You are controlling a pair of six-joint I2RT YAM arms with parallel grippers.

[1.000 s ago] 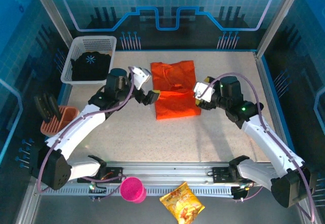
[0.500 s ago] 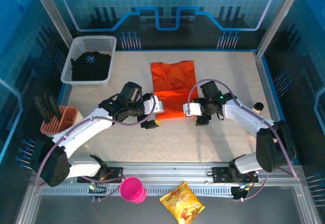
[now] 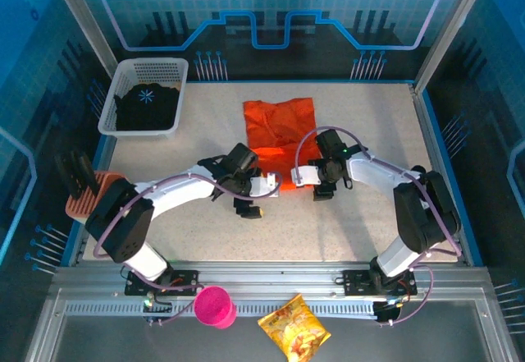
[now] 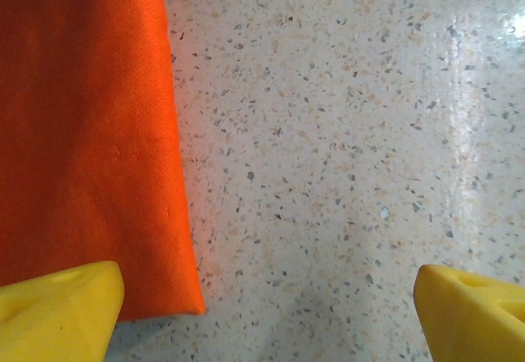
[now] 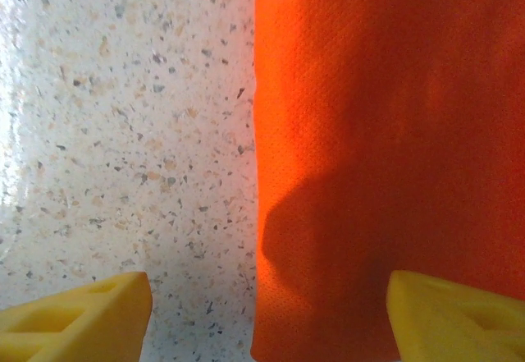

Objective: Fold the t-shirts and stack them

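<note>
A pale speckled stone-look table [image 3: 369,140] is seen; a plain bright-orange cloth t-shirt [image 3: 279,128] is laid flat near its middle, and a white plastic mesh basket [image 3: 156,69] is set at its far left corner.

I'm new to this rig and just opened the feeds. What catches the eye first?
The bright orange t-shirt lying mid-table stands out most, with the left gripper and right gripper open at its near corners, each straddling the near edge. Next comes the black t-shirt with a pale snowflake print, in the white basket at the far left.
</note>
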